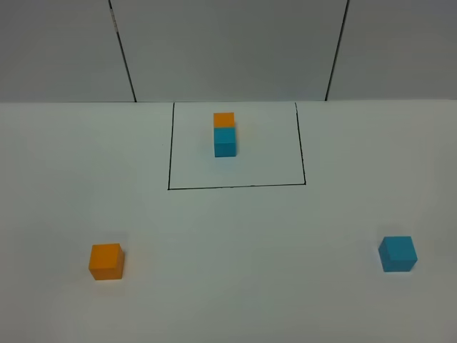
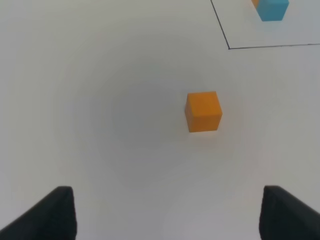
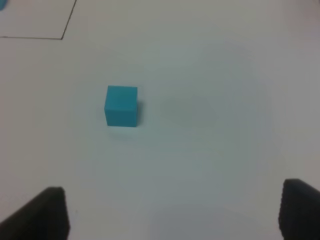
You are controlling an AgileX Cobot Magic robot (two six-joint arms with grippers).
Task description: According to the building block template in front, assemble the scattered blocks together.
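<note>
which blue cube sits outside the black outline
The loose blue cube at the high view's right, standing alone. The other blue cube sits inside the black outline, touching an orange cube.

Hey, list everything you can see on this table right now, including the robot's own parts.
building block template: one, orange cube joined to cyan-blue cube, inside the outline
orange block: one, orange, near left
cyan-blue block: one, cyan-blue, near right
outline: one, black, rectangle at far centre
table: one, white, under everything
back wall: one, white with black seams, behind table
left arm's fingers: two, black, spread, empty
right arm's fingers: two, black, spread, empty
</note>
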